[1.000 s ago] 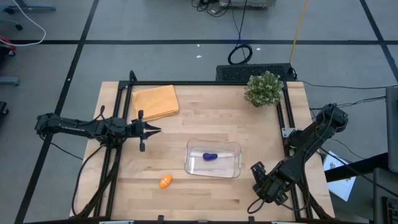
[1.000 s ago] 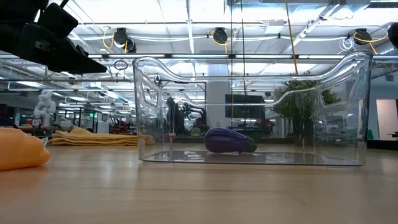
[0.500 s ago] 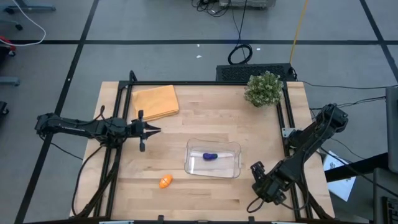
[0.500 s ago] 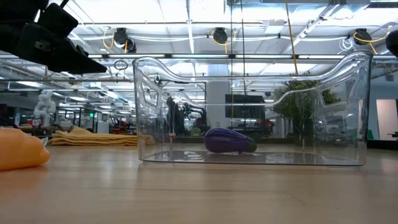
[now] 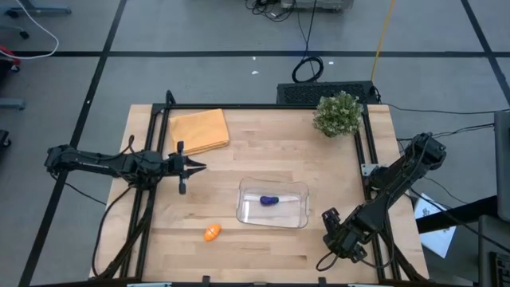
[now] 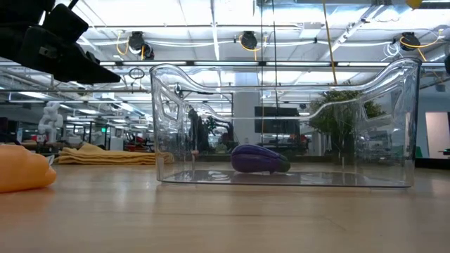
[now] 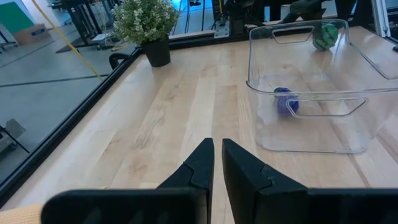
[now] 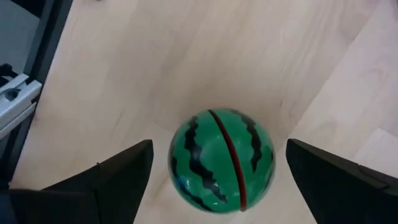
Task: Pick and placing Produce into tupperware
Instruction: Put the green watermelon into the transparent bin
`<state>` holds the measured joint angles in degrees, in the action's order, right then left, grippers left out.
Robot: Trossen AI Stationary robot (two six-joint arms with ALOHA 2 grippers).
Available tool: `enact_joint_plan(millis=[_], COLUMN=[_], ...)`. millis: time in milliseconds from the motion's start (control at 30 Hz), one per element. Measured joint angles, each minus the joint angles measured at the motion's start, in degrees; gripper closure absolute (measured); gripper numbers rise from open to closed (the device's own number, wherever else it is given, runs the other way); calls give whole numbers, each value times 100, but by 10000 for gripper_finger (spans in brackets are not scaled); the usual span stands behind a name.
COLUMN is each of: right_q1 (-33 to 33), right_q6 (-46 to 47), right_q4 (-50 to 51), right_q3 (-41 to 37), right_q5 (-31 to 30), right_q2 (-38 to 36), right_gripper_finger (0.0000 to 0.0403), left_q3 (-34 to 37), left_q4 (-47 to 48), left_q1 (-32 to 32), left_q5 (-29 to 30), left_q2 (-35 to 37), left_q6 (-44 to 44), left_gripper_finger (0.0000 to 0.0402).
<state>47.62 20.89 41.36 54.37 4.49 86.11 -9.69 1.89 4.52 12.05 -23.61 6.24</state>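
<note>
The clear tupperware [image 5: 292, 191] [image 6: 176, 126] sits on its base near the table's middle. The purple piece [image 5: 269, 200] [image 6: 259, 159] [image 7: 285, 101] lies inside on its floor. The orange piece [image 5: 211, 232] [image 6: 24, 169] lies on the table off the tupperware's near left corner. The green striped ball [image 8: 222, 160] [image 7: 325, 35] rests on the table at the near right, hidden in the high view by my right gripper [image 5: 335, 231]. That gripper [image 8: 222, 186] is open and points down, one finger on either side of the ball with a gap on both sides. My left gripper [image 5: 197, 166] [image 7: 217, 155] hovers shut left of the tupperware.
A folded orange-yellow cloth [image 5: 199, 130] lies at the far left. A potted bushy plant [image 5: 337, 114] [image 7: 144, 22] stands at the far right corner. Black frame rails [image 5: 159, 143] run along the table's left, far and right sides. Bare wood lies between cloth and tupperware.
My right gripper has sunk a little toward the green striped ball. Nothing else has moved.
</note>
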Motion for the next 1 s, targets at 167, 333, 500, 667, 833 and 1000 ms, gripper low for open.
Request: enact_joint_plan(millis=[167,333,500,667,833,1000], right_q1=[-1,-2,-2,-2,-2,-2], right_q6=[-6,98,91,71,52,38], right_q4=[-194,-507,-585,-603,-605,-647], right_q3=[-187,-454,-494,-494,-494,-494], right_q5=[-4,2,2,4,4,7], right_q2=[0,0,0,0,0,0], right_gripper_finger=[43,43,43,43,44,66], left_q3=[0,0,0,0,0,0], left_q4=[2,9,9,9,9,9], left_q1=[-1,1,1,0,1,0], left_q5=[0,0,0,1,2,2], left_q2=[-1,0,-1,0,-1,-1], left_q6=[-2,-8,-17,-16,-15,-13], left_gripper_finger=[364,364,364,364,364,364])
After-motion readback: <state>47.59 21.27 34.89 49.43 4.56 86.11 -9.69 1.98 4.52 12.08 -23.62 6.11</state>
